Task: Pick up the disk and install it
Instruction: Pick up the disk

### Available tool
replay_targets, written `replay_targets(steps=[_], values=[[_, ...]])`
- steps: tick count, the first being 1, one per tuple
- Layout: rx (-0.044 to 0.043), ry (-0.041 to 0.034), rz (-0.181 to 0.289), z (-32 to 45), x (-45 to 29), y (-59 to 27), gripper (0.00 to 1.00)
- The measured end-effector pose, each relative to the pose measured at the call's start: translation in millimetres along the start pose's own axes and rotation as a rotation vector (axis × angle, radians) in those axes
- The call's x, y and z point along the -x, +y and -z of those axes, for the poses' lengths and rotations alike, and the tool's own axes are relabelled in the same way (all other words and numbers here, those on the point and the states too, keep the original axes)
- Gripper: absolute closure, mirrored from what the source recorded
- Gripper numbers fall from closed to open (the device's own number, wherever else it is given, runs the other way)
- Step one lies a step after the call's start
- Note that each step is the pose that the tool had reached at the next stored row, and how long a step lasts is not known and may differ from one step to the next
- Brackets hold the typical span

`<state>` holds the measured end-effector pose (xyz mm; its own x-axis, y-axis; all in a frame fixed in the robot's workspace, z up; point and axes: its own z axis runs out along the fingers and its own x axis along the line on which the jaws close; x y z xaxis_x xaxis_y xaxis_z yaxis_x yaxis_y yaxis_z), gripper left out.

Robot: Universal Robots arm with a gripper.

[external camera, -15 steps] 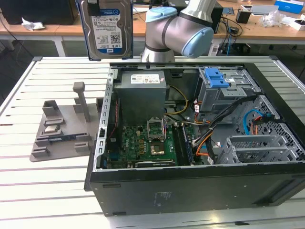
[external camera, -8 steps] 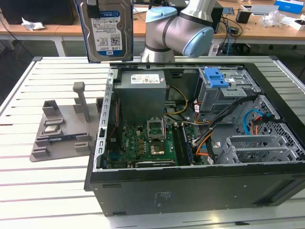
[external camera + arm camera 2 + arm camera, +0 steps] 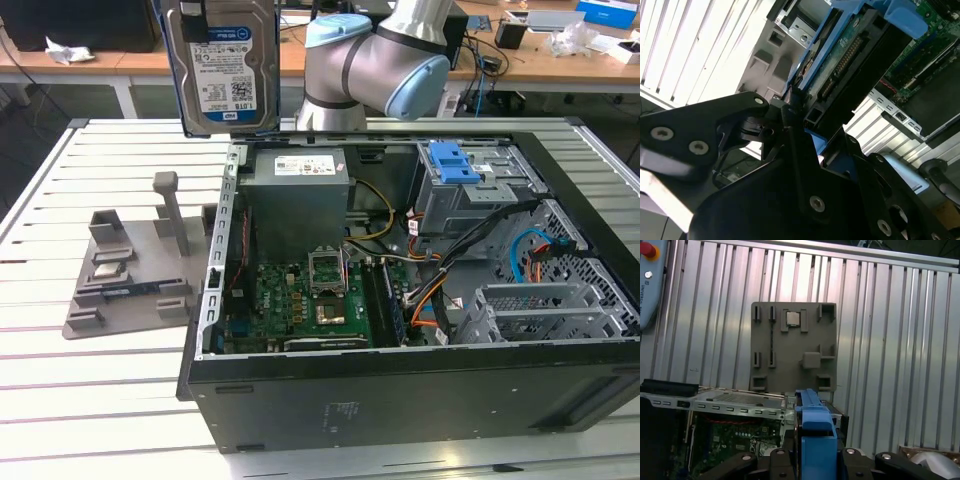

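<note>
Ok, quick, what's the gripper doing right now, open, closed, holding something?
The gripper: shut on the disk, a flat rectangular silver hard drive with a blue plastic rail frame.

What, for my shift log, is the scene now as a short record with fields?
disk: in the air, outside the case, label facing the exterior view
gripper: shut on the disk's blue frame
case: open, lying on the table
drive cage: inside the case, blue latch on top
grey tray: on the table, beside the case
</note>
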<state>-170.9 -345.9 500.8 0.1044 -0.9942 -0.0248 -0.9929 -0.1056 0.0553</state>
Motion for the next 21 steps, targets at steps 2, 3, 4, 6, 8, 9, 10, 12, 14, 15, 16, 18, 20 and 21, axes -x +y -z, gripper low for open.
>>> replay_targets(steps=[2, 3, 4, 6, 8, 9, 10, 12, 14, 15, 16, 18, 20, 21], values=[[0.0000, 0.0000, 0.000, 0.0, -1.6, 0.1, 0.63], [0.0000, 0.0000, 0.000, 0.0, -2.6, 0.1, 0.63], [0.0000, 0.0000, 0.000, -0.1, -3.6, 0.2, 0.63], [0.0000, 0.0000, 0.000, -0.1, -5.7, 0.3, 0.63], [0.0000, -0.0001, 0.000, -0.1, -7.9, 0.4, 0.63], [0.0000, -0.0001, 0.000, -0.2, -8.9, 0.5, 0.63], [0.0000, 0.0000, 0.000, -0.2, -9.7, 0.5, 0.63], [0.0000, -0.0001, 0.000, -0.2, -11.7, 0.7, 0.63], [0.0000, 0.0000, 0.000, -0.2, -13.5, 0.7, 0.63], [0.0000, 0.0000, 0.000, -0.3, -14.9, 0.9, 0.63], [0.0000, 0.0000, 0.000, -0.3, -15.7, 0.9, 0.63], [0.0000, 0.0000, 0.000, -0.3, -17.2, 1.0, 0.63], [0.0000, 0.0000, 0.000, -0.4, -19.0, 1.1, 0.63], [0.0000, 0.0000, 0.000, -0.4, -19.9, 1.2, 0.63]])
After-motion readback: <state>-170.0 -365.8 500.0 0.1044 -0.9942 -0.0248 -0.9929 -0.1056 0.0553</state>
